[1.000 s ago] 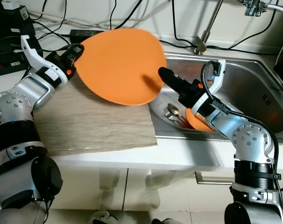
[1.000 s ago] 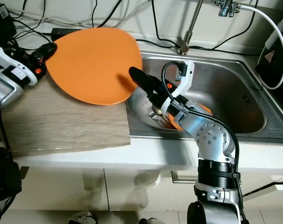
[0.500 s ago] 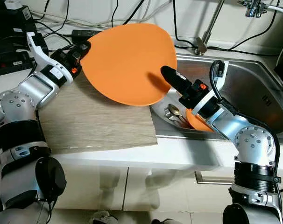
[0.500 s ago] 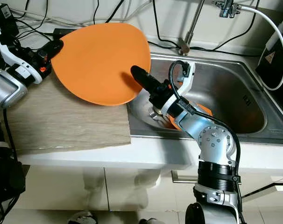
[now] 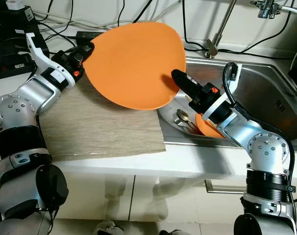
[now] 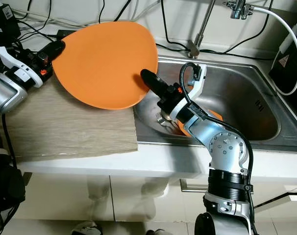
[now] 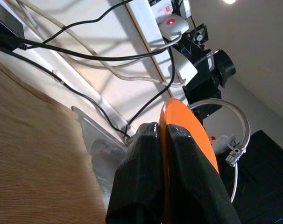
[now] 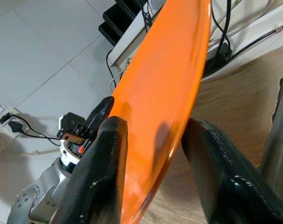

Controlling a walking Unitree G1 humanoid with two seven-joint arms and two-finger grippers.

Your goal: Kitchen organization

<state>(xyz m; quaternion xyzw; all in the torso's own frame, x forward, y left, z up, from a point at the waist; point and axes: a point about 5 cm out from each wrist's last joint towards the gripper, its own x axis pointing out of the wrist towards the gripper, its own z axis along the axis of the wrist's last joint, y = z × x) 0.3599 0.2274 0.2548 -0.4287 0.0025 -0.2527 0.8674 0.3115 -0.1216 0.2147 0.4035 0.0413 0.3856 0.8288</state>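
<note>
A large orange plate (image 5: 131, 61) hangs tilted above the beige mat (image 5: 99, 129) and the sink's left edge. My left gripper (image 5: 83, 51) is shut on the plate's left rim; the left wrist view has both fingers (image 7: 146, 154) pressed against the thin orange edge (image 7: 179, 112). My right gripper (image 5: 176, 76) reaches up from the sink side to the plate's lower right edge. In the right wrist view its fingers (image 8: 104, 154) stand apart on either side of the plate (image 8: 169, 79), so the right gripper (image 8: 153, 123) is open around the rim.
The steel sink (image 5: 266, 88) holds an orange bowl (image 5: 205, 128) and cutlery (image 5: 180, 117) under my right arm. A faucet (image 5: 214, 39) stands behind it. Cables and a black power brick (image 5: 11, 54) lie along the back of the white counter.
Over the last second the left arm has carried the plate slightly up and toward the sink. The right gripper has stayed at the plate's lower right edge.
</note>
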